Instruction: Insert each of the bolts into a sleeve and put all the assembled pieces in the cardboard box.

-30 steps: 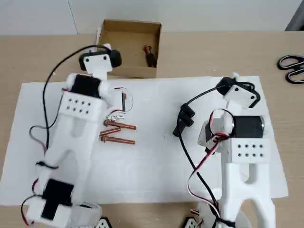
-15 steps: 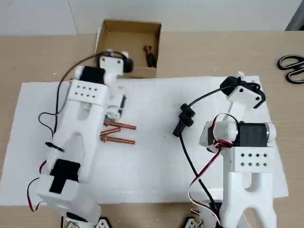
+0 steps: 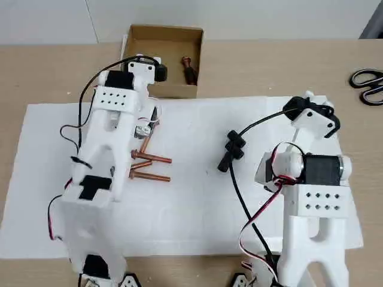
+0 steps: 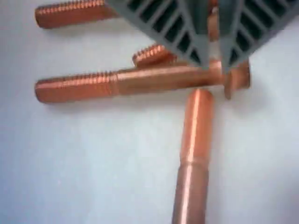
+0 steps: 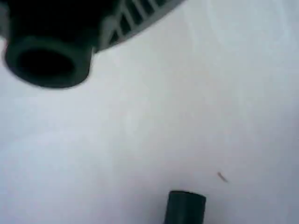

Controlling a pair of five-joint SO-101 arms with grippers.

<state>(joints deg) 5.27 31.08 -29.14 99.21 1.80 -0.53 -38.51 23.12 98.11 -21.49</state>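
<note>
The left claw [image 4: 217,63] hangs low over a cluster of copper bolts on the white sheet [image 3: 197,203]. Its ribbed grey fingers [image 4: 187,32] are parted by only a narrow slit, and it grips nothing that I can make out. Its tips sit just above the headed bolt [image 4: 140,83], close to the head end. A second bolt [image 4: 194,154] lies crosswise to that one, its threaded end nearly touching the shank right under the tips. A third bolt [image 4: 70,13] lies apart from them, and the threaded end of a fourth bolt [image 4: 152,53] pokes out just behind the headed one.

The right claw [image 3: 308,116] is over the far right of the sheet, closed around a black sleeve [image 5: 46,60] (its open bore faces the wrist camera). A loose sleeve [image 5: 186,207] rests on the sheet, well apart from that claw.

The cardboard box [image 3: 139,45] stands on the bench [image 3: 251,66] beyond the sheet, with one assembled piece [image 3: 189,69] by its right wall. Scissors [image 3: 368,84] lie at the bench's right edge.
</note>
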